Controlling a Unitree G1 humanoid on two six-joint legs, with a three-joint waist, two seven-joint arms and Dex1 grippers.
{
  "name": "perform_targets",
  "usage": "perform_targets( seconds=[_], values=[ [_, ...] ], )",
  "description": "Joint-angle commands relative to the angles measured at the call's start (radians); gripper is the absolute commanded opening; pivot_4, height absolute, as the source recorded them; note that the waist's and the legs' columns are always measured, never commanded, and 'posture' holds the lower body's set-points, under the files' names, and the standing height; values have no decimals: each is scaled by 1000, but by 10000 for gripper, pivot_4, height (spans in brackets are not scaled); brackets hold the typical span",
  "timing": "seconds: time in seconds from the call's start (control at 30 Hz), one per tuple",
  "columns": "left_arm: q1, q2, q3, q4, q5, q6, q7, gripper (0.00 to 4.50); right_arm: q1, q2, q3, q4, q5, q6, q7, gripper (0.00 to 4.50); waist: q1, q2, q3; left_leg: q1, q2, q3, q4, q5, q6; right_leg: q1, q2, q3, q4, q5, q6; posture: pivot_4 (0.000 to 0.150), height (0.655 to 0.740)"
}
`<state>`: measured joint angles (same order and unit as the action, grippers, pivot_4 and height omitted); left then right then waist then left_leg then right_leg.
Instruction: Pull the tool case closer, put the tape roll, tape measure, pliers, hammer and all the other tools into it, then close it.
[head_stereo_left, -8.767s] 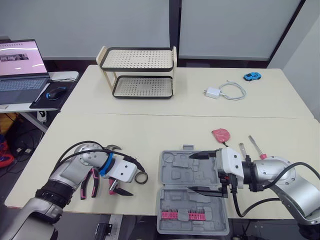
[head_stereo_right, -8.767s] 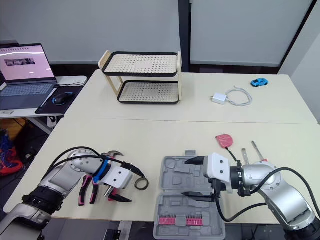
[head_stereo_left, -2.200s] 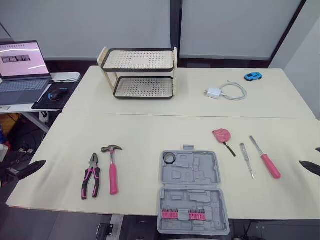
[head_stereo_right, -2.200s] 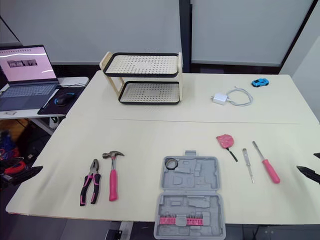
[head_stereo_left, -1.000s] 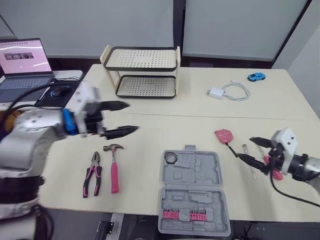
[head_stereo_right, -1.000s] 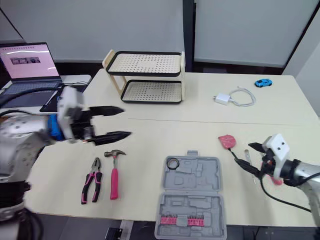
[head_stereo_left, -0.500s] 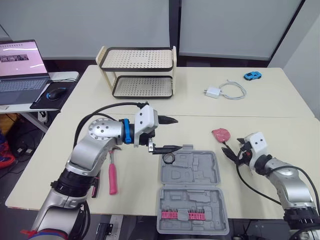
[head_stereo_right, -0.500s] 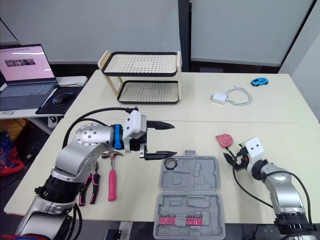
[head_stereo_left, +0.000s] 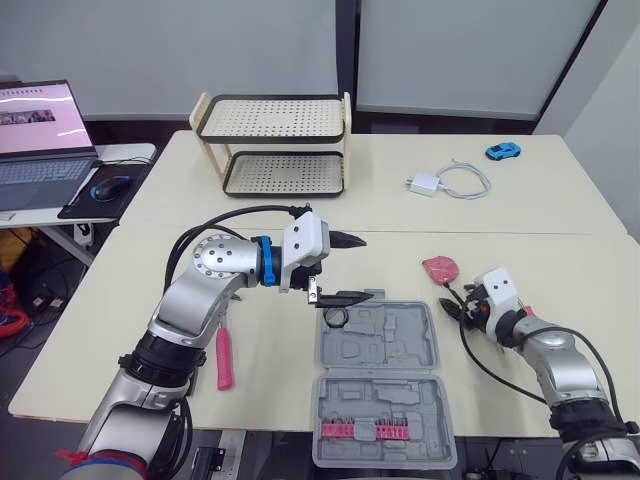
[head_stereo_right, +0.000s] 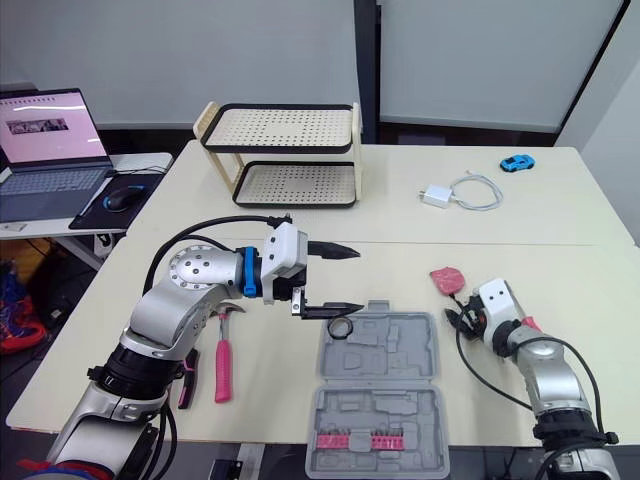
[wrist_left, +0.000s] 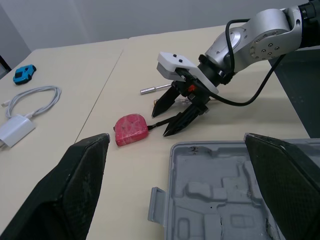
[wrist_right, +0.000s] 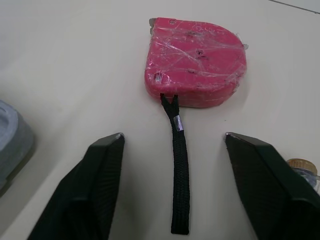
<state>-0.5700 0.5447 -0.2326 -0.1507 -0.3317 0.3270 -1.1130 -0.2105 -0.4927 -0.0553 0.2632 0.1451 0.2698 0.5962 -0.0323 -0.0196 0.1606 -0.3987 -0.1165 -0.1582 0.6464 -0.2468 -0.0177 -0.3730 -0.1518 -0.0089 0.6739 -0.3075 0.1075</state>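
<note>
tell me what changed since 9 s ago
The tape roll moved from the table into the top-left recess of the tool case. The left gripper, open, now hovers there; the right gripper left the case and straddles the tape measure strap, open. Case and hammer stayed.

Pliers (head_stereo_right: 186, 386) mostly hidden behind left arm (head_stereo_right: 165, 310) — laptop (head_stereo_left: 35, 130) cut by edge.

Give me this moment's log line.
left tool: open, over open case | right tool: open, facing tape measure | tape roll: in case

No legible text; laptop screen (head_stereo_left: 38, 105) print perhaps too small.
</note>
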Motion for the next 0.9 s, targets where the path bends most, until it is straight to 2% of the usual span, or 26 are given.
perform_targets(
  seconds=[0.03, 0.3, 0.4, 0.6, 0.9],
  values=[
    [-12, -7, 1, -17, 3, -7, 1, 45000, -23, 15, 0, 3, 4, 4, -5, 29103, 0, 0, 0, 0, 0, 0, 0, 0, 0, 0, 0, 0, 0, 0, 0, 1500, 7400],
    [-12, -13, -1, -18, 6, -2, 6, 45000, -35, 21, 13, 23, -21, 0, -6, 29103, -1, 0, 0, 0, 1, 0, 0, 0, 0, 0, 1, 0, 0, 0, 0, 1500, 7400],
    [-11, -12, -1, -16, 9, -5, 5, 45000, -33, 20, 14, 26, -24, -2, -5, 23326, -1, 0, 0, 0, 1, 0, 0, 0, 0, 0, 1, 0, 0, 0, -1, 1500, 7400],
    [-14, -15, -2, -20, 8, 0, 8, 45000, -22, 22, 18, 25, -31, -10, -10, 1315, 0, 0, 0, 0, 1, 0, 0, 0, 0, 0, 1, 0, 0, 1, -1, 1500, 7400],
    [7, -3, -7, -54, -11, 24, -13, 45000, 19, 21, 5, -17, -27, -11, -26, 319, 0, 0, 0, 0, 1, 0, 0, 0, -1, 0, 2, 0, 0, 1, -1, 1500, 7400]
  ],
)
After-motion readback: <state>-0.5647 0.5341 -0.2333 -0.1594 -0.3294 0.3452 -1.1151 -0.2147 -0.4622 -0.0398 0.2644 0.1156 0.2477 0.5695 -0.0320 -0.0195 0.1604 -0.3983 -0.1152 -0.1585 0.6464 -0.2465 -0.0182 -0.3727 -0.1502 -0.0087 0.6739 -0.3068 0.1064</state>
